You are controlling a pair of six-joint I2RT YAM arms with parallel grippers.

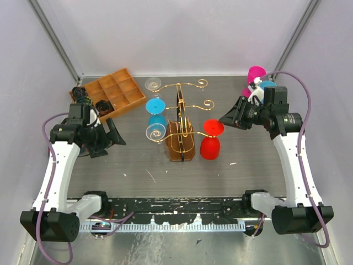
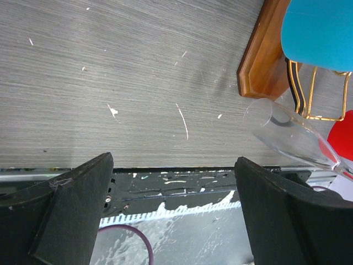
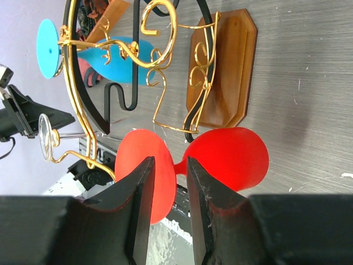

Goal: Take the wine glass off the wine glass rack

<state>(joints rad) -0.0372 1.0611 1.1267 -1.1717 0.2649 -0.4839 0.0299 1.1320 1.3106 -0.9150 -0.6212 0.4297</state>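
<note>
The wine glass rack (image 1: 190, 104) is a gold wire stand on an amber-brown base (image 1: 181, 149) at the table's middle; it also shows in the right wrist view (image 3: 223, 66). A red wine glass (image 1: 210, 147) hangs upside down on its right side. A blue glass (image 1: 156, 120) and a clear glass (image 1: 154, 131) hang on its left. My right gripper (image 1: 223, 119) is just right of the red glass. In the right wrist view it (image 3: 168, 160) is narrowly open, its jaws either side of the red glass's (image 3: 231, 157) thin stem without closing on it. My left gripper (image 1: 113, 138) is open and empty.
An orange-brown compartmented tray (image 1: 128, 73) holding dark round items stands at the back left. Another clear glass (image 1: 153, 84) hangs at the rack's far left. Pink and blue glasses (image 1: 255, 73) stand at the back right. The left wrist view shows the clear glass (image 2: 287, 135) and rack base (image 2: 265, 61).
</note>
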